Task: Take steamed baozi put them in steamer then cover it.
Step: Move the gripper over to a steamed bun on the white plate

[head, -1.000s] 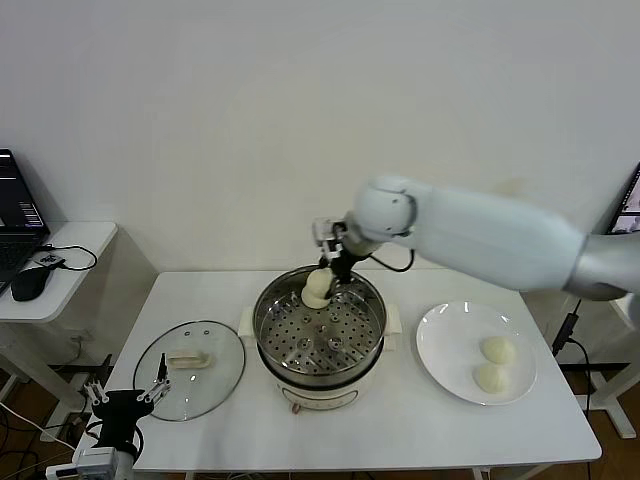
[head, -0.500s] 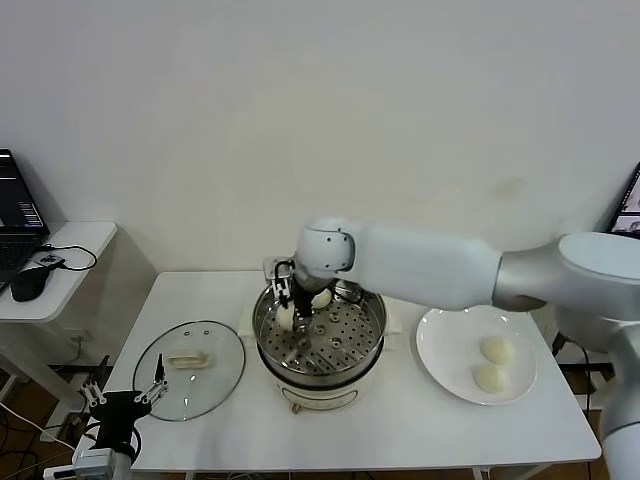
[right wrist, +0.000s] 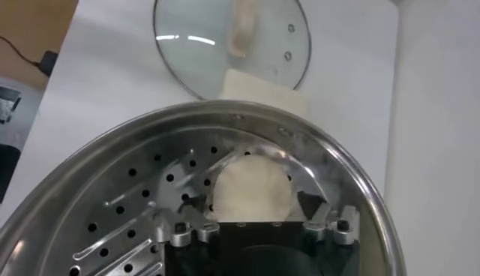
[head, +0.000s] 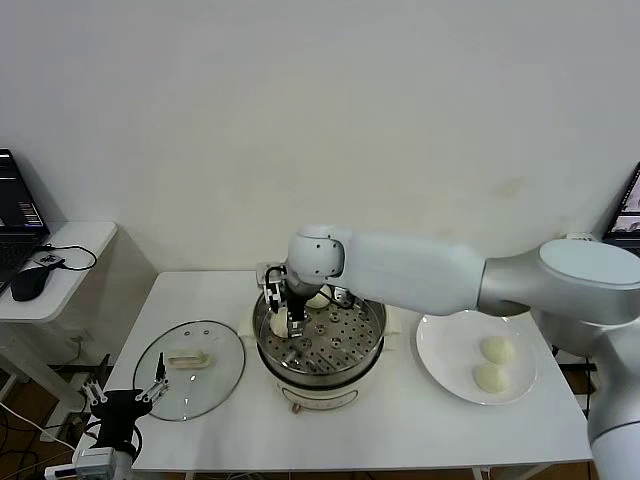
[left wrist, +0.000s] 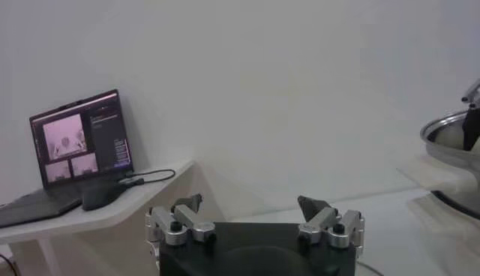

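Note:
The steamer (head: 378, 322) stands mid-table; its steel rim also shows in the right wrist view (right wrist: 352, 180). My right gripper (head: 284, 316) is inside the pot at its left side, jaws open on either side of a baozi (right wrist: 251, 187) that rests on the perforated tray by the wall. In the head view this baozi (head: 277, 323) is partly hidden by the gripper. A second baozi (head: 318, 299) lies at the pot's back. Two more baozi (head: 498, 350) (head: 491, 377) sit on the white plate (head: 440, 345). The cover (head: 190, 368) lies flat left of the pot. My left gripper (head: 125, 402) is open and empty, raised beside the table's front left corner.
My right arm reaches from the right across the plate's far side to the pot. A side table at the left holds a laptop (left wrist: 79, 139) and a mouse (head: 28, 284). The cover (right wrist: 202, 45) lies just beyond the pot's side handle (right wrist: 262, 90).
My right gripper carried the baozi from the pot's back rim down to its left side and lowered it onto the tray. The left arm has not moved.

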You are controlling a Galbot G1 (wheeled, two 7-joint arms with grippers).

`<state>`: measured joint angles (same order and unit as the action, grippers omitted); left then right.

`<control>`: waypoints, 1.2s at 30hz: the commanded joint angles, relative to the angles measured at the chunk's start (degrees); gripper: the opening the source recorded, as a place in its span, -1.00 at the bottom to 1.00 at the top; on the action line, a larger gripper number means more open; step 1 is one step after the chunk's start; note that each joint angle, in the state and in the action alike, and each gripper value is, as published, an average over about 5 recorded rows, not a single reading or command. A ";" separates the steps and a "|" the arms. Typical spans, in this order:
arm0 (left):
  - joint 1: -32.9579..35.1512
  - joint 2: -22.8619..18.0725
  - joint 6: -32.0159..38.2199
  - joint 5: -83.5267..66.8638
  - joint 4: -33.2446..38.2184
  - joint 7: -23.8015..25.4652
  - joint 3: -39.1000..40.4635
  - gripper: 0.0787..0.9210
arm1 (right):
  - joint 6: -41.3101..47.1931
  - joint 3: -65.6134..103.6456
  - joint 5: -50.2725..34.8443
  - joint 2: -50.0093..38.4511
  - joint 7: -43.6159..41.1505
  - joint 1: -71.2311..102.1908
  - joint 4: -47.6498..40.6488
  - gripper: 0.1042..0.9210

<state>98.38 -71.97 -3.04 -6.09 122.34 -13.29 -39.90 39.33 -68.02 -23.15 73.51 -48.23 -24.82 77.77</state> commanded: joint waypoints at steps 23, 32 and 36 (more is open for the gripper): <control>-0.45 1.03 -0.20 1.40 0.05 0.02 2.70 0.77 | -25.07 3.74 28.44 -56.46 -19.13 4.79 22.15 0.76; -0.21 0.30 -0.52 3.01 -0.21 -0.10 3.53 0.77 | -26.50 27.25 35.34 -58.91 -15.97 35.55 18.86 0.76; -0.07 0.39 -0.65 3.18 -0.24 -0.13 3.42 0.77 | -26.98 32.86 37.19 -57.73 -14.84 41.50 16.56 0.76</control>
<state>98.30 -71.54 -3.65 -3.24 122.10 -13.40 -36.62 14.64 -51.80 6.59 20.61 -64.39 -5.53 95.90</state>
